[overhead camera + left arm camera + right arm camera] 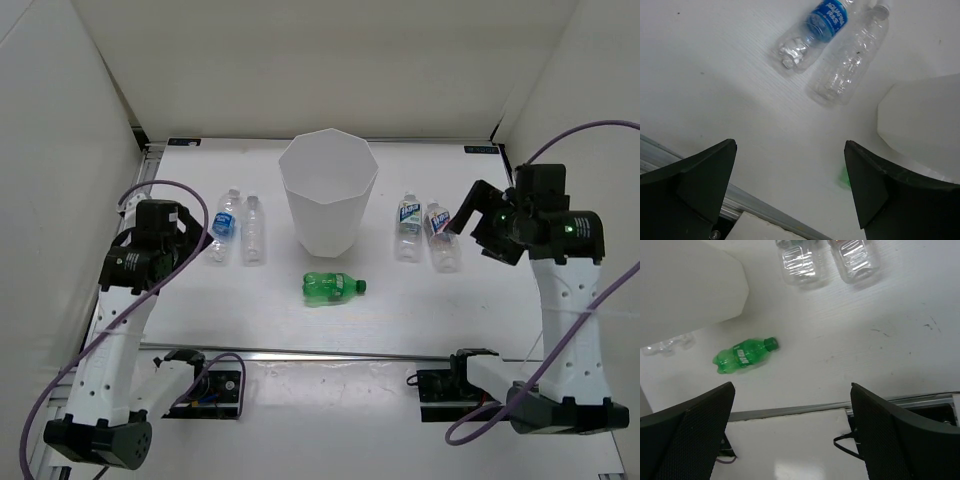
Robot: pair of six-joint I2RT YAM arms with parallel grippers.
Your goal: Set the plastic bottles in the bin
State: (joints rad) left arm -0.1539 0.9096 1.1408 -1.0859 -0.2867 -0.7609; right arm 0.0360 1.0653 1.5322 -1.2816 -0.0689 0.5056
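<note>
Here the left gripper (pixel 790 146) hangs with its fingers apart, holding nothing. The blue-labelled bottle (pixel 224 228) and the plain bottle (pixel 254 230) lie just ahead of it. To its right stands the bin (pixel 325 215), and the green bottle (pixel 333 287) lies near the bin. The right gripper (pixel 792 389) is also spread and empty, with two labelled bottles (pixel 407 227) just ahead.
</note>
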